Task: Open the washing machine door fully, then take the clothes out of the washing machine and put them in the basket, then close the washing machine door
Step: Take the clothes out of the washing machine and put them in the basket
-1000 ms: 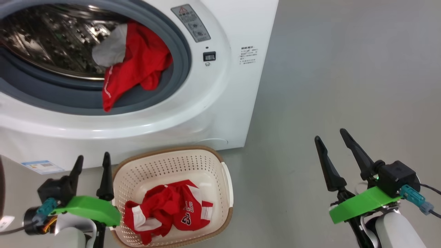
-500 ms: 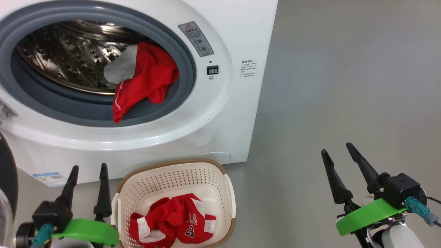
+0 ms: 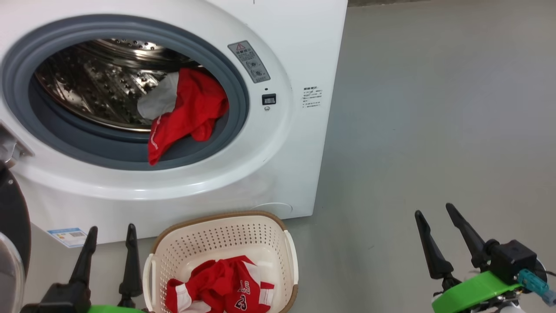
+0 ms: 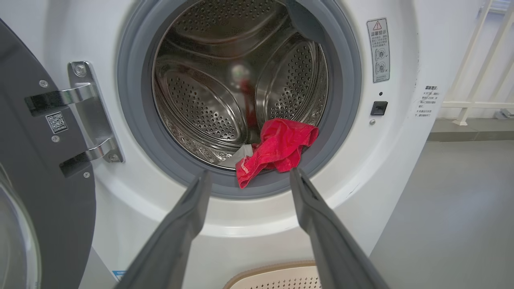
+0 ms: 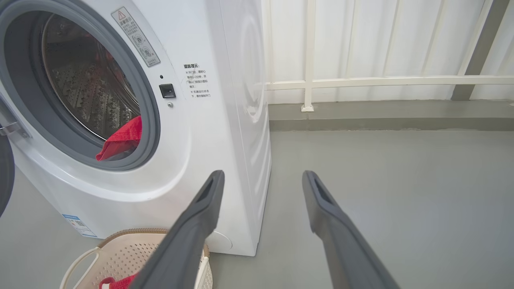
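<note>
As the head view has tipped upward over the last second, the whole scene has slid down the frame, so more of the washing machine [image 3: 278, 165] opening shows and both claws sit lower at the bottom edge; that is the camera's shift, and none of the things has changed place. The washing machine door [image 3: 13, 217] stands swung wide at the far left, clear of the opening, so step 1 looks done. 1 red jersey [image 3: 226, 291] with white trim and a printed number lies in the basket [image 3: 217, 221], which stands on the floor [image 3: 434, 108] just in front of the machine; 1 more red garment [image 3: 186, 113], with a small white piece [image 3: 158, 102] touching it, drapes over the grey gasket [image 3: 108, 152] at the right of the drum mouth; unloading is about midway, and closing the door is not yet due. The left claw [image 3: 111, 228] hovers just left of the basket, spread wide and holding nothing; its wrist view looks straight at the draped garment, so it seems best placed for the next reach. The right claw [image 3: 434, 209] hangs well off to the right over the floor, equally wide apart and empty, fingers leaning left.
</note>
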### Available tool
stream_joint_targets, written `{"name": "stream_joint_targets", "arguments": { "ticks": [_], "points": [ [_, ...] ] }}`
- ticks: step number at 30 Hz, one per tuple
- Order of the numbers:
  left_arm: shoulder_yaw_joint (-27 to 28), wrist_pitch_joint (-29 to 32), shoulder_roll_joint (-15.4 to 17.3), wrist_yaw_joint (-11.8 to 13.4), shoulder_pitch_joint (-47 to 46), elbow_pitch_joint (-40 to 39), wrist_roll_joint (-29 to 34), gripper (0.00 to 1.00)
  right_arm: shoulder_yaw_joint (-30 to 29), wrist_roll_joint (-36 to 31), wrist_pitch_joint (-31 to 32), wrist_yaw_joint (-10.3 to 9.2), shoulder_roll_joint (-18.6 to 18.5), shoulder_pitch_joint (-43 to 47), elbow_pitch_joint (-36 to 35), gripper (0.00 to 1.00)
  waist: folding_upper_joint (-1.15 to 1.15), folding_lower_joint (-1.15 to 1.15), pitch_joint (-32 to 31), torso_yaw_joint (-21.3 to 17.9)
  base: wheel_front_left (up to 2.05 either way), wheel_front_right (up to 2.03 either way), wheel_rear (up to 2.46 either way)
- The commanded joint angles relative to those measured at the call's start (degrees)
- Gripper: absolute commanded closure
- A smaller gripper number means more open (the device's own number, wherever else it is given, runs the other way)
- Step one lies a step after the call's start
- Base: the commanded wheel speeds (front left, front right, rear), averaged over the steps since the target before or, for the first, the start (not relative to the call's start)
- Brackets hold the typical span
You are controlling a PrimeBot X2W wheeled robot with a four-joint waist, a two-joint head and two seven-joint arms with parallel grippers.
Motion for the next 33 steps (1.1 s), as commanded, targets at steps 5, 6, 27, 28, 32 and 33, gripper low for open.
{"name": "stream_joint_targets", "arguments": {
  "ticks": [5,6,27,28,32,33],
  "points": [
    [1.09,-0.7,0.88,1.37,1.99,-3.82,0.2,0.0,0.8,0.52,-0.27,0.09,-0.3,1.25,-1.4,0.0,0.0,0.0,-1.1,-0.35,0.0,0.0,0.0],
    [0.97,-0.7,0.88,1.49,2.44,-4.17,0.14,0.0,0.8,0.53,-0.27,0.09,-0.29,1.38,-1.41,0.0,0.0,0.0,-1.22,-0.42,0.0,0.0,0.0],
    [-0.34,-0.7,0.88,3.44,4.25,-6.88,-1.62,0.0,0.29,0.43,-0.27,0.09,-0.55,1.86,-1.89,0.0,0.0,0.0,-0.95,-0.23,0.0,0.0,0.0],
    [-0.31,-0.7,0.88,3.51,4.16,-6.92,-1.91,0.0,0.28,0.43,-0.27,0.09,-0.53,1.81,-1.91,0.0,0.0,0.0,-0.86,-0.22,0.0,0.0,0.0],
    [-0.5,-0.7,0.88,3.64,3.51,-6.9,-3.07,0.0,0.2,0.46,-0.27,0.09,-0.45,1.5,-1.92,0.0,0.0,0.0,-0.16,-0.08,0.0,0.0,0.0],
    [-0.64,-0.7,0.88,3.58,3.21,-6.65,-3.07,0.0,0.19,0.45,-0.27,0.09,-0.4,1.36,-1.93,0.0,0.0,0.0,0.04,-0.05,0.0,0.0,0.0]
  ]
}}
